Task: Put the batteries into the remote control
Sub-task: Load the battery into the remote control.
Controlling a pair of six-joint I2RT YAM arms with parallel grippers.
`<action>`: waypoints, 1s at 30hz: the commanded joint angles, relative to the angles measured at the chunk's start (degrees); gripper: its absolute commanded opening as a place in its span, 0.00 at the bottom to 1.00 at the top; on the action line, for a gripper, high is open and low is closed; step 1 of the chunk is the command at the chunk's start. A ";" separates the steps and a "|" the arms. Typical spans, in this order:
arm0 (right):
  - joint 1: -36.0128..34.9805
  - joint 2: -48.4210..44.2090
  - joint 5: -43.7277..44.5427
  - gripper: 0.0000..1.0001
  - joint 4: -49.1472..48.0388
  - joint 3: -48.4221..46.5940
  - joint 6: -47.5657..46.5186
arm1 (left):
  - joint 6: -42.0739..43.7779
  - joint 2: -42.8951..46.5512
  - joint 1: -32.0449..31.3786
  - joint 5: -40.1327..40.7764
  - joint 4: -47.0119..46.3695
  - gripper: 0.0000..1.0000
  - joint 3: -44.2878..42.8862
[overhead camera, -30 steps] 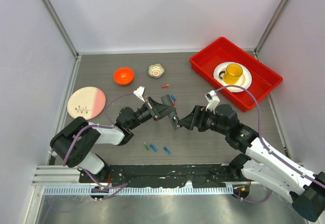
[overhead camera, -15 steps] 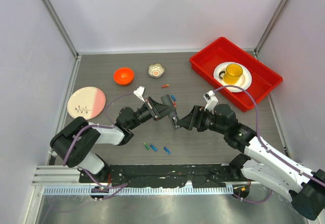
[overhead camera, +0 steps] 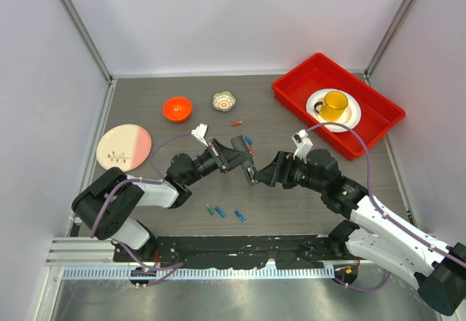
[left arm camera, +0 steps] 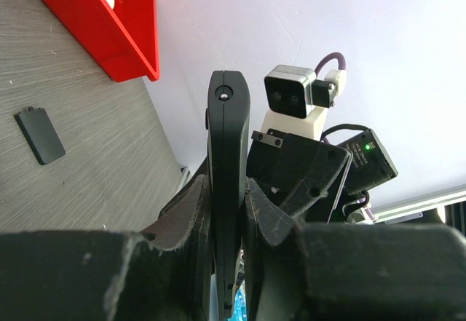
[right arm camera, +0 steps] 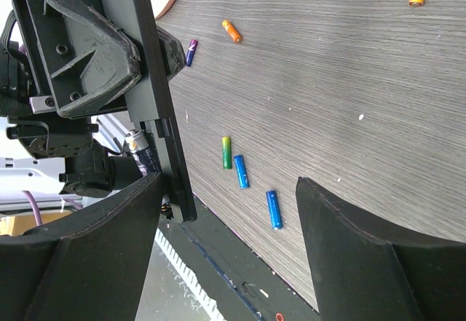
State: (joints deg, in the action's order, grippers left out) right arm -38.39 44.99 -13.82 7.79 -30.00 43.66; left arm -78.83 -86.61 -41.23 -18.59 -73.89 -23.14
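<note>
The remote control (left arm camera: 228,161) is a slim black slab, seen edge-on, and my left gripper (left arm camera: 227,212) is shut on it above the table's middle (overhead camera: 234,156). My right gripper (right arm camera: 229,190) is open and empty. Its left finger is close beside the remote's (right arm camera: 156,95) lower end, where a dark cylinder with a silver cap (right arm camera: 138,145) shows. A green battery (right arm camera: 226,152) and two blue batteries (right arm camera: 240,171) (right arm camera: 274,209) lie on the table below the open jaws. The same three batteries (overhead camera: 220,212) lie near the front edge. Other batteries lie farther back (overhead camera: 237,123) (overhead camera: 248,140).
The black battery cover (left arm camera: 40,136) lies flat on the table. A red tray (overhead camera: 378,121) at the back right holds a plate with a yellow cup (overhead camera: 335,104). An orange bowl (overhead camera: 177,108), a small patterned bowl (overhead camera: 224,100) and a pink plate (overhead camera: 135,140) with several small items stand at the back left.
My right gripper has edged slightly left, closer to the remote's end. The left gripper and the remote have stayed put.
</note>
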 commanded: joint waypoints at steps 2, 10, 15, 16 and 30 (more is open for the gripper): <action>0.25 -1.31 0.46 0.80 -1.81 -2.78 0.20 | 1.13 0.30 -0.16 0.48 -14.71 0.00 -1.30; 0.25 -1.31 -0.06 0.81 -4.18 -3.14 2.74 | 1.22 0.39 -0.16 0.57 -14.71 0.00 -1.03; 0.25 0.36 -0.41 0.81 -11.82 -0.86 7.92 | 1.31 0.39 -0.25 0.31 -14.71 0.00 -1.39; 0.33 1.23 -0.76 0.82 -13.31 0.11 8.89 | 1.31 0.39 -0.16 0.31 -14.71 0.00 -1.39; 1.04 5.55 -2.87 0.80 -24.66 3.37 15.84 | 1.75 1.35 -0.25 0.48 -14.71 0.00 -1.12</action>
State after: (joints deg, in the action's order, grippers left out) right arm -37.89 50.94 -15.90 -11.03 -27.27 57.30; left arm -78.63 -86.61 -41.23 -18.55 -73.89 -23.14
